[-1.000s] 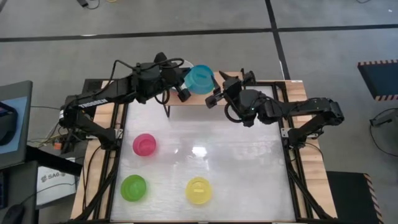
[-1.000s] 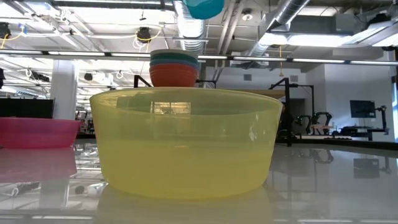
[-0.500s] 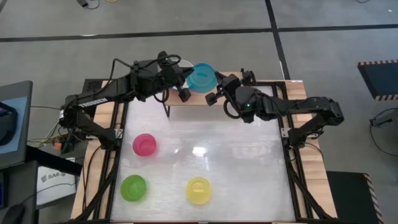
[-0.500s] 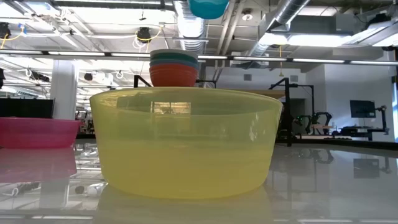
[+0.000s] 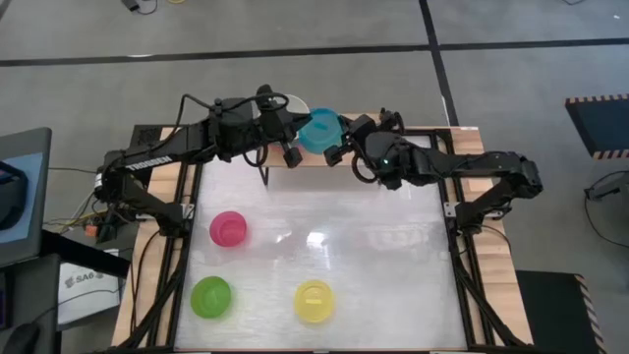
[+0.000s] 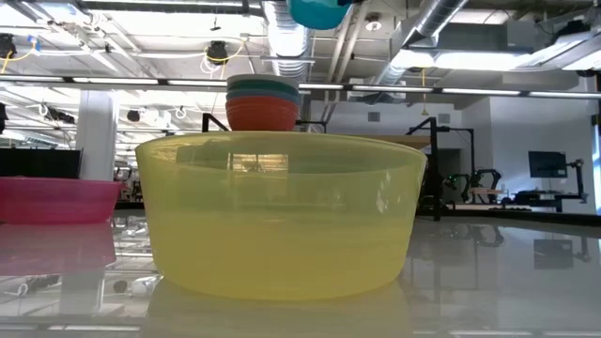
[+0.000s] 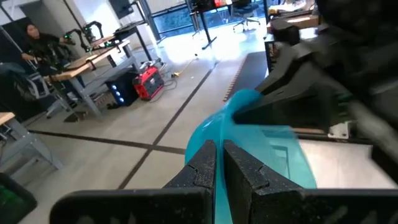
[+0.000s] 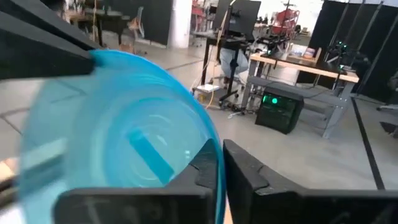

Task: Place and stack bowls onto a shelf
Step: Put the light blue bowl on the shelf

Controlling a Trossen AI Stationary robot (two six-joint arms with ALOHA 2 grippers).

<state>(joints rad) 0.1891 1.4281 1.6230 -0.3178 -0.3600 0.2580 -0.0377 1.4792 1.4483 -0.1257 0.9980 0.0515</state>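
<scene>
While yellow bowl (image 6: 282, 214) fills the low view, stacked bowls (image 6: 264, 101) behind

Small bowls — four (image 5: 320, 129); arms — two (image 5: 177, 147).

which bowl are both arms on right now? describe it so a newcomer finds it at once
Look to the table's far edge in the high view, where the shelf stands and both arms meet. The cyan bowl hangs there, rim pinched by the left gripper and the right gripper. The magenta bowl, lime bowl and yellow bowl rest on the tabletop.

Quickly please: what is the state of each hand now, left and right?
Left hand: closed on the cyan bowl rim.
Right hand: closed on the same bowl's rim.
</scene>
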